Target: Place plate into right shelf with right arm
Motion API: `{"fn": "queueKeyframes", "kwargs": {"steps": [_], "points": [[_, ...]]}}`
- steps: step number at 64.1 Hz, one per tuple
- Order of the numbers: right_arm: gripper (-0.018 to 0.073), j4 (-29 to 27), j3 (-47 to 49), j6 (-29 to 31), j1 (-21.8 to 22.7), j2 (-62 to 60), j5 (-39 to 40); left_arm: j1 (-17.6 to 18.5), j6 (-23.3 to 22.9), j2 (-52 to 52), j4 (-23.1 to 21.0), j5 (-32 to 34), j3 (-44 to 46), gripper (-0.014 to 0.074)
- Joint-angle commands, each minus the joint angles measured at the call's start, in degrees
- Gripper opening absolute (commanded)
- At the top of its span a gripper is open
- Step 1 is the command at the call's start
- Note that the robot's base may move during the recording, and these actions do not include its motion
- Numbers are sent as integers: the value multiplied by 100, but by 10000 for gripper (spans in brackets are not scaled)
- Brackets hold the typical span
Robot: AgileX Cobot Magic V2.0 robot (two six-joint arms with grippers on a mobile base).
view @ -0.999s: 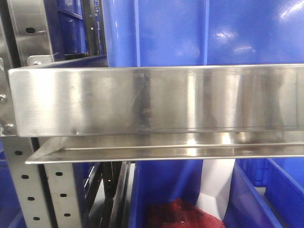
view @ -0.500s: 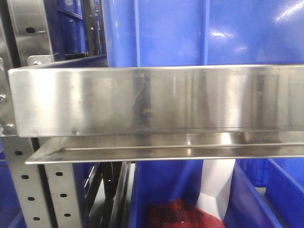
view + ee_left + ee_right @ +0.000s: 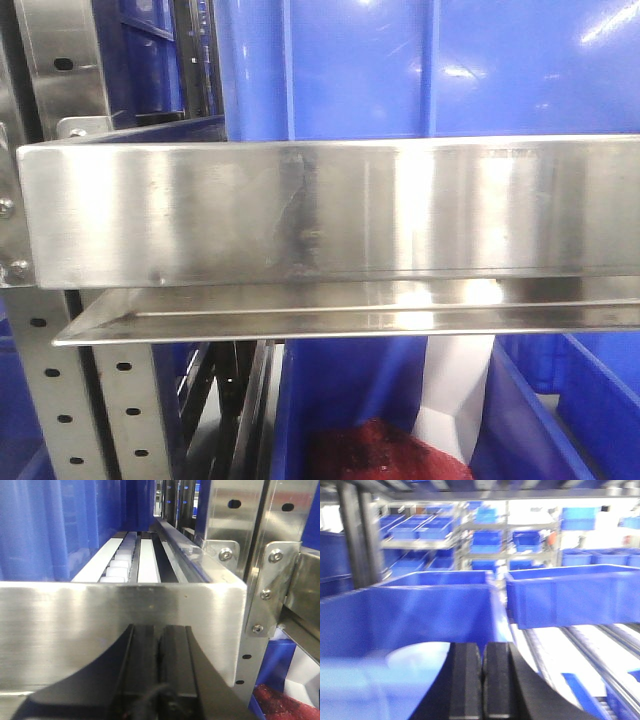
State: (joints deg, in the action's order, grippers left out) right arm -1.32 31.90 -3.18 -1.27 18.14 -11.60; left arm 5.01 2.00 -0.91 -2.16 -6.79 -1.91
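Observation:
The white plate (image 3: 415, 662) shows as a pale round shape low in the right wrist view, just left of my right gripper (image 3: 483, 650). It lies by the wall of a large blue bin (image 3: 420, 610); the frame is blurred. The right gripper's black fingers are pressed together with nothing visible between them. The right shelf's steel front edge (image 3: 300, 210) fills the front view, and neither the plate nor an arm shows there. My left gripper (image 3: 160, 630) is shut and empty, close in front of a steel shelf edge (image 3: 100, 620).
Blue bins (image 3: 400, 70) stand on the shelf above the steel edge. A lower bin holds something dark red (image 3: 370, 450) and white paper (image 3: 455, 390). A second blue bin (image 3: 570, 595) sits right of the gripper on white roller tracks (image 3: 580, 640). A perforated post (image 3: 250, 530) stands at left.
Only the reflections on the steel shelf front shift slightly. Nothing else in the front view has moved.

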Motion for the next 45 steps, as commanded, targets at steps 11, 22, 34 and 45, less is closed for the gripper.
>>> {"fn": "queueKeyframes", "kwargs": {"steps": [11,22,34,45], "points": [[55,79,-1401,-48,326,-620,1437,30,-19,-29,-23,490,-46,-47],[55,79,-2361,-48,326,-1153,1726,30,-19,-29,-23,490,-46,-47],[55,79,-3035,-48,326,-1727,1864,30,-19,-29,-23,490,-46,-47],[55,79,-3312,-55,304,-1954,1923,30,-19,-29,-23,490,-46,-47]]}}
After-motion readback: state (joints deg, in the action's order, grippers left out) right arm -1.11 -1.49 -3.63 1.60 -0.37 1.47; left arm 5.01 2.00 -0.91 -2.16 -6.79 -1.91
